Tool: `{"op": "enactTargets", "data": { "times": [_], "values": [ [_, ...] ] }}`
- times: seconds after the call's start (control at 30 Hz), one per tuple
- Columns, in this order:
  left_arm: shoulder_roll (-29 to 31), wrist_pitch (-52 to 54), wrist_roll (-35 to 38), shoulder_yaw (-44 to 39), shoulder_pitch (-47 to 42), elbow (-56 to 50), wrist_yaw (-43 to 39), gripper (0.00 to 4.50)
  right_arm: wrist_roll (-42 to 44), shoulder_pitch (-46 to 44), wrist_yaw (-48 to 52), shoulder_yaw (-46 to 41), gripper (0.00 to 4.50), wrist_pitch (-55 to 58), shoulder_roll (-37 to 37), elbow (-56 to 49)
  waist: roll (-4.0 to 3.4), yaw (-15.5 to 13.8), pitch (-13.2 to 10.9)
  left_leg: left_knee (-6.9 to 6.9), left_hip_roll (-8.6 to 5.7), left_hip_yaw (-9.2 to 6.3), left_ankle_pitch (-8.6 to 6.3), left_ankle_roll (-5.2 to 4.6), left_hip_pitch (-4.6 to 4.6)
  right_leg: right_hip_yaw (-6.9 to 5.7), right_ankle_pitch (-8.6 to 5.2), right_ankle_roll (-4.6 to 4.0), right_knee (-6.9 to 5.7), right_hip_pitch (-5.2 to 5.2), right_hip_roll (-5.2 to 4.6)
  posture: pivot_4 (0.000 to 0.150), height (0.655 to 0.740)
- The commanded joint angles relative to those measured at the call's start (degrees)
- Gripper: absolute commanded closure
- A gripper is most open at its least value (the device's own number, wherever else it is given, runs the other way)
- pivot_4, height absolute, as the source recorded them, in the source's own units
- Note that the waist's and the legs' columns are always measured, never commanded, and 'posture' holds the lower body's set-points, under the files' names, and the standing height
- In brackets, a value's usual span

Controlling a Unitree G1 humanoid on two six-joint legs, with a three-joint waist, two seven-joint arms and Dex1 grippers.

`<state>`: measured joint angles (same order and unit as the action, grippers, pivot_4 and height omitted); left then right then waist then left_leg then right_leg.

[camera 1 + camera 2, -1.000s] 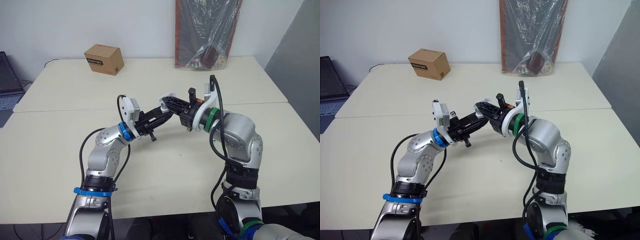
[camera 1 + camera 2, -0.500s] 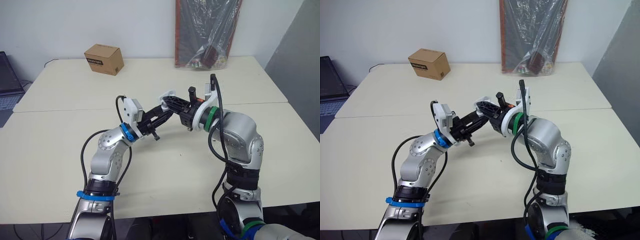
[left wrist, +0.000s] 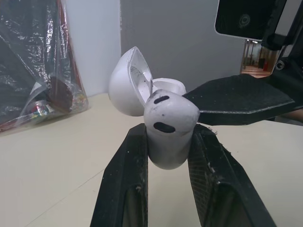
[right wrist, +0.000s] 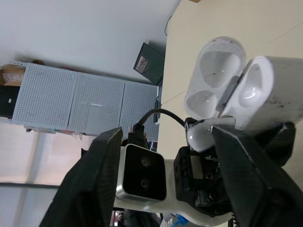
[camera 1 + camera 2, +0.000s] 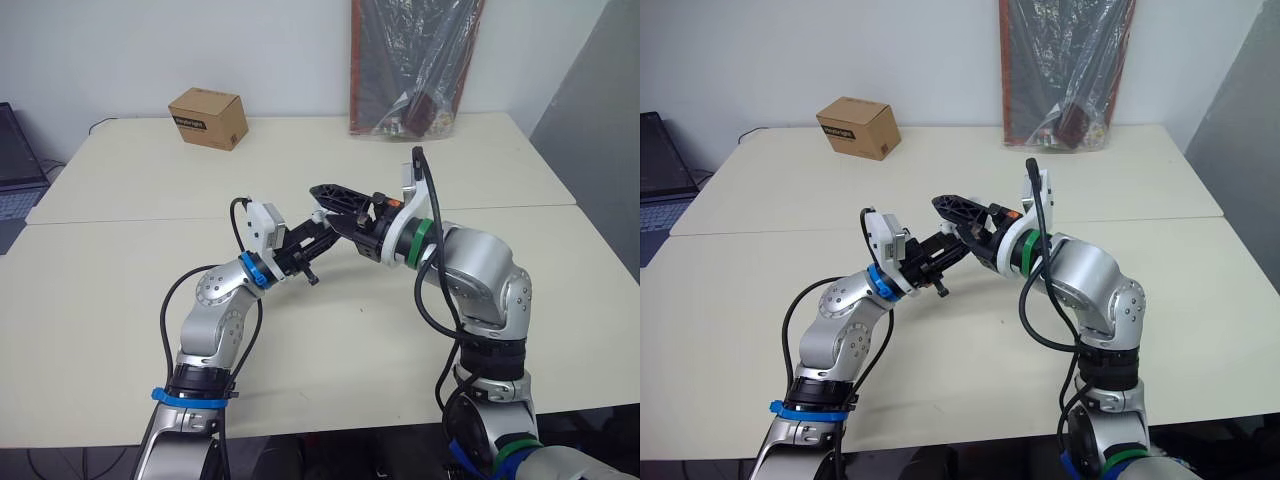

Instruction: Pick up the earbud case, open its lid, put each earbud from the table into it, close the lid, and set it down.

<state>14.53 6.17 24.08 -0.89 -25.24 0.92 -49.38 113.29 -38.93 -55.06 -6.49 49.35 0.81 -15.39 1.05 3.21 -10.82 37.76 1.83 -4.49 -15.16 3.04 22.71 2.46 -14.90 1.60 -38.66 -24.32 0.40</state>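
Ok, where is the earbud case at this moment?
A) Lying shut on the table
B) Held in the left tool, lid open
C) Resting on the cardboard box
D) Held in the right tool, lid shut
B: the left wrist view shows the earbud case clamped between the fingers of the left tool, with its lid flipped back.

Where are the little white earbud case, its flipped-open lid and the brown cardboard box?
earbud case [image 3: 173, 142]: left wrist view, its white body.
lid [image 3: 120, 87]: left wrist view, its outer shell.
cardboard box [image 5: 198, 128]: left eye view, its labelled side.
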Motion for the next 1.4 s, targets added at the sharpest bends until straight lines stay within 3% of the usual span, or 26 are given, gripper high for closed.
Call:
{"op": "enactTargets", "data": {
  "times": [0.03, 0.53, 0.63, 0.77, 0.87, 1.07, 1.4],
  "values": [
    [0.08, -1.59, 2.45, -0.95, -1.57, -4.38, -0.62, 3.65, -0.29, 0.84, -0.06, -0.27, 1.56, -0.74, -1.35, 0.45, 0.0, -0.01, 0.0, 0.0, 0.0, 0.0, 0.0, 0.0, 0.0, 0.0, 0.0, 0.0, 0.0, 0.0, 0.0, 0.15, 0.74],
    [3.59, 1.7, 2.8, -1.6, -1.51, -2.48, -0.79, 3.65, -0.29, 1.35, 8.44, -2.37, 1.56, 3.04, -3.57, -3.09, 0.0, -0.06, 0.0, -0.04, 0.0, 0.0, -0.01, -0.01, 0.01, 0.0, 0.0, 0.01, 0.03, -0.01, 0.0, 0.15, 0.74],
    [5.99, 5.52, 4.12, -1.11, -1.7, -2.32, -2.61, 3.65, -0.29, 0.67, 13.23, -1.94, 1.56, 7.0, -9.2, -1.47, 0.0, -0.03, 0.0, -0.04, 0.0, 0.0, 0.0, -0.01, 0.01, 0.0, -0.01, 0.01, 0.05, -0.01, 0.0, 0.15, 0.74],
    [9.46, 10.45, 5.23, -0.94, -2.34, -1.47, -5.0, 3.65, -0.29, -1.56, 20.94, 2.15, 1.56, 13.7, -22.94, -0.33, -0.11, -0.08, -0.07, -0.04, -0.02, 0.01, -0.01, -0.01, 0.04, 0.01, -0.01, 0.01, 0.11, -0.01, -0.01, 0.15, 0.74],
    [9.88, 10.81, 5.62, -1.33, -2.78, -0.89, -5.85, 3.65, -0.6, -3.59, 24.58, 5.63, 2.18, 15.14, -29.58, -0.5, -0.12, -0.09, -0.08, -0.09, -0.02, 0.01, -0.02, -0.03, 0.04, 0.0, -0.02, 0.0, 0.13, -0.02, 0.0, 0.15, 0.74],
    [9.09, 11.83, 5.03, -0.71, -4.24, -0.06, -4.94, 3.65, -7.23, -9.79, 30.09, 12.16, 4.37, 15.47, -32.17, -1.48, -0.13, -0.06, -0.08, -0.27, 0.0, 0.03, -0.02, -0.03, 0.02, 0.04, -0.03, -0.01, 0.16, -0.09, 0.02, 0.15, 0.74],
    [9.28, 14.34, 1.48, 1.49, -5.79, 1.3, -3.27, 3.65, -19.03, -15.83, 38.7, 18.3, 4.44, 18.59, -29.69, -1.01, -0.12, -0.43, -0.08, -0.46, 0.0, 0.01, -0.01, -0.03, 0.12, -0.01, 0.1, -0.15, 0.53, -0.09, -0.01, 0.15, 0.74]
  ]
}}
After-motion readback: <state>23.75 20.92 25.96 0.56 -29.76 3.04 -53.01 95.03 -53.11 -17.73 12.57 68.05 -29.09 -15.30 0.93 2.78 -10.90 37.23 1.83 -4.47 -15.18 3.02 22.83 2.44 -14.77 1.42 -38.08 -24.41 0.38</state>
